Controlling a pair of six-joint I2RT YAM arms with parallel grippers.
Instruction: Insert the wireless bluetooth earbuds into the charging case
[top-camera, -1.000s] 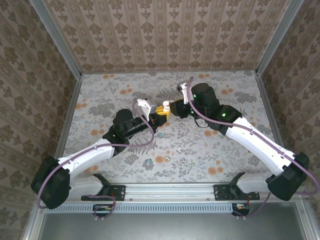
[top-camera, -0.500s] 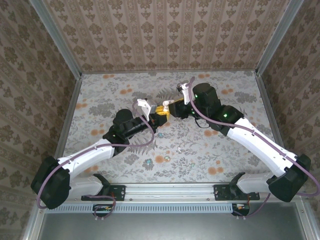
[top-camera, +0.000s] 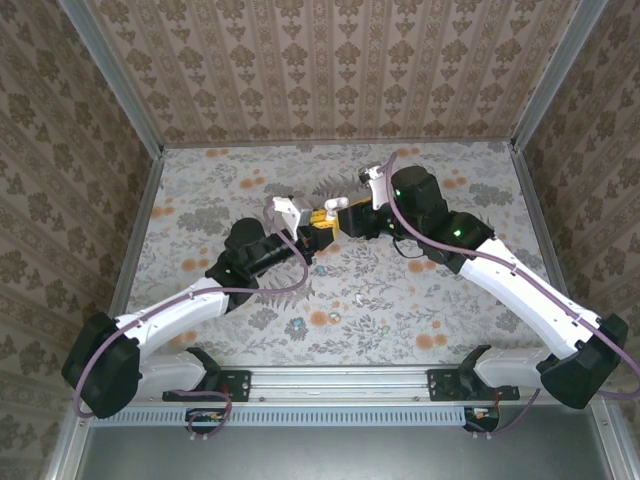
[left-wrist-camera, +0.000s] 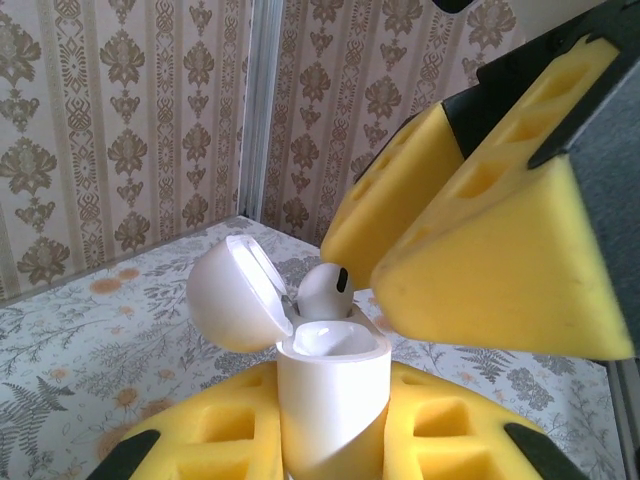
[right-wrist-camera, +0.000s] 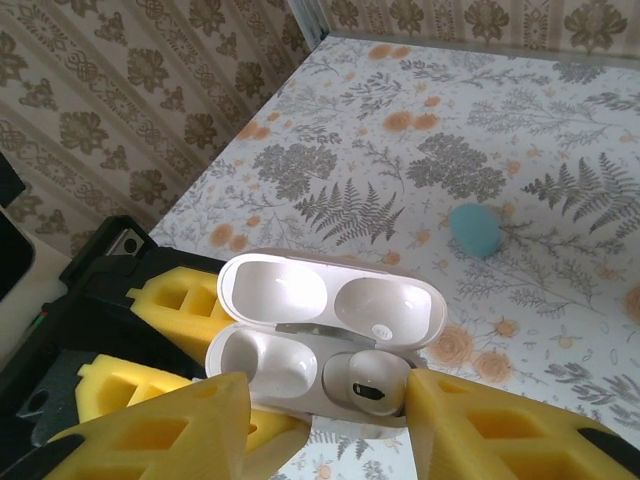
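Charging case (left-wrist-camera: 332, 390) is up off the table (top-camera: 200, 190), clamped upright between the yellow foam pads (left-wrist-camera: 215, 430) of the left gripper (top-camera: 318, 234). That's about mid-table, a bit toward the far side. Lid (left-wrist-camera: 235, 295) is flipped open. One whitish earbud (right-wrist-camera: 366, 385) sits in one of the two wells, its top poking above the rim. Right gripper (top-camera: 339, 219) is right at the case, nose to nose with the left one. Its fingers (right-wrist-camera: 505, 430) are spread with the case mouth between them, not pinching anything. One fingertip is just beside the bud, can't tell if it touches. A flat teal piece (right-wrist-camera: 474, 228) lies loose on the table, apart from the case. A second teal piece (top-camera: 296, 323) lies nearer the arm bases.
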